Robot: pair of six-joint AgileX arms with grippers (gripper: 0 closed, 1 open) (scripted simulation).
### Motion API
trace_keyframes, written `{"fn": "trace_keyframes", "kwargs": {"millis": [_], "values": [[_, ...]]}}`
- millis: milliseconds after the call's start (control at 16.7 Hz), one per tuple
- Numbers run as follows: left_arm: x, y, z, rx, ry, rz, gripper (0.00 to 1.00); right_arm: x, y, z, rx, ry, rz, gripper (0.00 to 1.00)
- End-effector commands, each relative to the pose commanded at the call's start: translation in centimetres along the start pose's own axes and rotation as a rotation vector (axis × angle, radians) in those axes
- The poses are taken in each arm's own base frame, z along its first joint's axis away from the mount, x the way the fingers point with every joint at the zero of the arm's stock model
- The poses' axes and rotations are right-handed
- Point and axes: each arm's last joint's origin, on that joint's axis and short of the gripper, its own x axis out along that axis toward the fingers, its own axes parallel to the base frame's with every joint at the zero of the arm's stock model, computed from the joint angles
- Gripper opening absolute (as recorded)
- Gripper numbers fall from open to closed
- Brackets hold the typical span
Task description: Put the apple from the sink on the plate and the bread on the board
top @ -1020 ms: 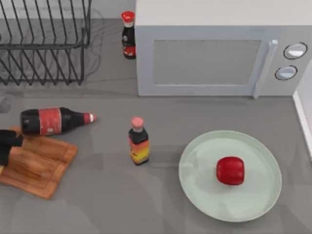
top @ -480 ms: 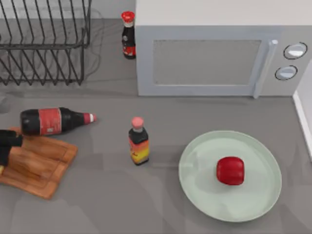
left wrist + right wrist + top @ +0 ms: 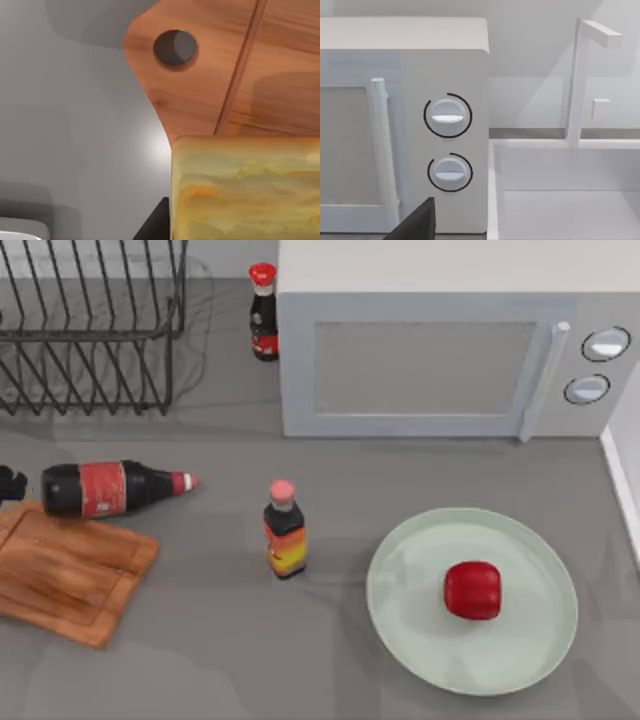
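The bread (image 3: 245,187) sits close under the left wrist camera, seemingly gripped in the left hand, though its fingers are hidden and I cannot tell how wide they stand. Below lies the board (image 3: 210,75), near its hanging hole; in the top view that board (image 3: 70,575) is bare at the table's left edge. So the bread step is in hand: next, lower and release. Farther off, the apple (image 3: 472,590) rests on the plate (image 3: 400,590). The right arm is parked facing the microwave (image 3: 445,125) and sink (image 3: 560,200).
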Motion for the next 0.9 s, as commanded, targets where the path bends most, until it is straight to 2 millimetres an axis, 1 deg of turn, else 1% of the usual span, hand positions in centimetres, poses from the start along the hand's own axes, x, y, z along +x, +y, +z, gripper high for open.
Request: {"fn": "trace_keyframes", "kwargs": {"millis": [180,300,420,660,780,900], "values": [[-2.9,-0.1,-0.2,0.0,0.0,0.0,0.0,0.0,0.0,0.0,0.0,0.0,0.0,1.0],[-4.2,-0.2,-0.3,0.0,0.0,0.0,0.0,0.0,0.0,0.0,0.0,0.0,0.0,1.0],[-4.5,-0.3,-0.4,0.0,0.0,0.0,0.0,0.0,0.0,0.0,0.0,0.0,0.0,1.0],[-4.3,-0.3,-0.3,0.003,0.002,-0.002,0.0,0.0,0.0,0.0,0.0,0.0,0.0,1.0],[-4.5,-1.2,0.2,0.038,-0.039,-0.013,0.0,0.0,0.0,0.0,0.0,0.0,0.0,1.0],[-4.4,-3.1,1.1,0.09,-0.094,-0.025,0.0,0.0,0.0,0.0,0.0,0.0,0.0,1.0]]}}
